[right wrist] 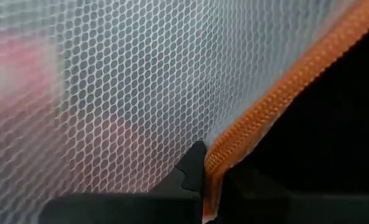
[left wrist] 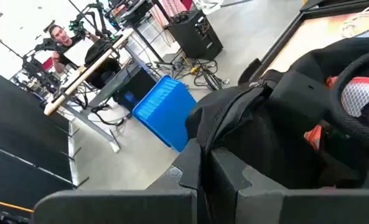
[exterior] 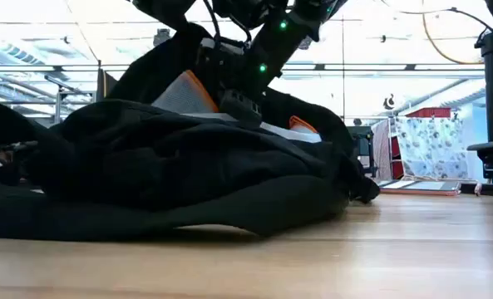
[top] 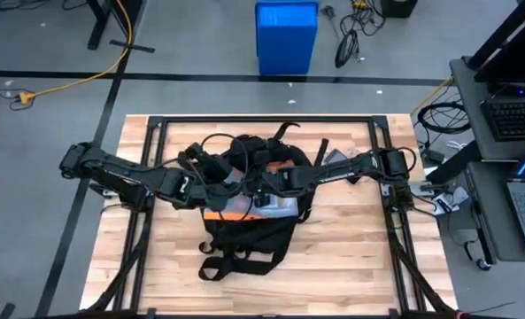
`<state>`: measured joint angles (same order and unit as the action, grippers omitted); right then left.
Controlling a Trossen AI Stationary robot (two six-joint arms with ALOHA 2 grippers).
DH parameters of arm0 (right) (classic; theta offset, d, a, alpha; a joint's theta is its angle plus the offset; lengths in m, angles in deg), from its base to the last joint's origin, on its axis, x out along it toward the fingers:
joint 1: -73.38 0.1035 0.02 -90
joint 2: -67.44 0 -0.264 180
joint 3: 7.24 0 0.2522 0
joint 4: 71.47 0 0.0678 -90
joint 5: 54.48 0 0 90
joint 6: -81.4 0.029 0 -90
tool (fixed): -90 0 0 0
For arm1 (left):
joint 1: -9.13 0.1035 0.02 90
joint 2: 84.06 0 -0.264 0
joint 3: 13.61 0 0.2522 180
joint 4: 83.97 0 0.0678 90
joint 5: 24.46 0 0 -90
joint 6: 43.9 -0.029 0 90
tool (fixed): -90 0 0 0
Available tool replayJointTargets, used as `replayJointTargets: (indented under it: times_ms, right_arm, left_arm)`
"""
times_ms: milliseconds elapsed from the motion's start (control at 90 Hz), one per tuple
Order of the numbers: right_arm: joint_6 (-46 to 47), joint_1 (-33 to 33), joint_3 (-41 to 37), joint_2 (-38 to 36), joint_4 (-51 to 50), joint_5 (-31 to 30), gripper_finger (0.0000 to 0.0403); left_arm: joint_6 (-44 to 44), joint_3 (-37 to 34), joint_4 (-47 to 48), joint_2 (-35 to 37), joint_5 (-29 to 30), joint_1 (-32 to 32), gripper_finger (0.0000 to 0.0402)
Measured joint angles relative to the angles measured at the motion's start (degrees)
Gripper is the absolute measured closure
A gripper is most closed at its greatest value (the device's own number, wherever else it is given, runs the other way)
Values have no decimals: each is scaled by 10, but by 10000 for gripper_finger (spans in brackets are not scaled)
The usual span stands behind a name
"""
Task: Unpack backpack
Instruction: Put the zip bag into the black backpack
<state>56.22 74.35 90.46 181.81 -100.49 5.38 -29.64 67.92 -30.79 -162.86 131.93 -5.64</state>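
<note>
Two arms meet over the backpack (top: 249, 221), which lies flat mid-counter (top: 351, 257), straps trailing toward the near edge, opening up near the arms. Left tool (left wrist: 203, 177) sits at the bag's upper left edge, narrow and pinched on a fold of black fabric. Judging by the raised flap in the left wrist view, it's lifting the mouth so the other arm gets access. Right tool (right wrist: 206, 180) is down at the opening, pressed against a white mesh piece (right wrist: 109, 93) w/ orange trim (right wrist: 284, 93). The trim runs right between its fingers, so it looks clamped on the mesh edge, though the tips are mostly hidden; call it probable.

Low view shows the mesh and orange edge poking above the black fabric, but whether it's part of the bag or a separate item can't be told. Est. stage: under way, items already on the counter.

Blue bin (top: 286, 35) stands on the floor beyond the counter, a person at a desk farther back in the room.
</note>
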Motion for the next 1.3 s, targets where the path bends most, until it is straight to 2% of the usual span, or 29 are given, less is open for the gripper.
replayJointTargets:
  times_ms: [100,244,478,622,744,900,1067,1300]
  right_arm:
    - [-2,13,0,-19,1,2,377]
    - [-1,39,0,-44,-1,26,319]
    - [63,57,0,-92,-64,32,241]
    - [137,68,0,-137,-148,32,222]
    - [252,86,1,-167,-241,37,217]
    - [373,117,1,-162,-344,91,210]
    - [411,143,-15,-127,-323,91,192]
    - [422,136,-90,-104,-239,90,157]
  left_arm:
    - [0,0,0,0,1,0,400]
    - [0,0,0,0,1,0,400]
    - [2,0,1,0,-2,0,400]
    - [3,0,4,0,-2,0,400]
    - [3,0,7,0,-2,0,400]
    - [3,0,7,0,-2,0,400]
    - [3,0,5,0,-2,0,400]
    - [3,0,5,0,-17,0,400]
